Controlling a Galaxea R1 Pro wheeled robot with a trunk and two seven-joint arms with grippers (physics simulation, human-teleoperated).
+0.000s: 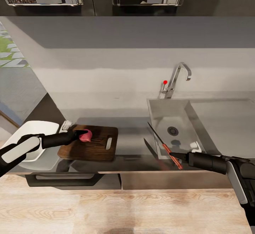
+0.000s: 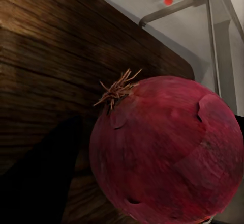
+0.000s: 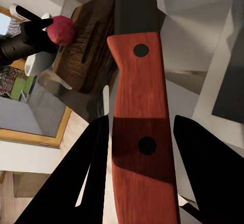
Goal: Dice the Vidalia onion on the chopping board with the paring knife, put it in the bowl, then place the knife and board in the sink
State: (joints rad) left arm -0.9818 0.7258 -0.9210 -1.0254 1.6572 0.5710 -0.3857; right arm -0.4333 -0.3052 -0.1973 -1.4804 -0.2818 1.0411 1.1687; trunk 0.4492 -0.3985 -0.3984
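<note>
Two grippers were seen in the head view. The left gripper point(image 1: 82, 134) was closed around the round, reddish-purple Vidalia onion point(image 1: 86, 135), which was held just above or on the near-left part of the dark brown wooden chopping board point(image 1: 101, 145); contact with the board could not be told. The shallow white squarish bowl point(image 1: 49, 159) lay behind that gripper, under its forearm, on the dark grey glossy countertop point(image 1: 134, 152). The right gripper point(image 1: 177, 155) was clamped on the red handle of the slim, dark-bladed paring knife point(image 1: 164, 146), whose blade was pointed away from the hand, over the rim of the stainless-steel sink point(image 1: 159, 120) below the chrome tap point(image 1: 177, 78).

From the left wrist, the onion point(image 2: 168, 152) was shown close up: papery, flaking skin, a dry tuft of roots, and board grain behind. It was judged firm but smooth and prone to rolling, so a grip across its widest part was thought best.

From the right wrist, the red wooden handle point(image 3: 142, 132), with two dark rivets, was seen between the dark fingers point(image 3: 76, 183), pressed at both sides. The knife was judged light, stiff and sharp, best held by the handle. The onion point(image 3: 63, 29) appeared beyond the blade, in the other gripper.
</note>
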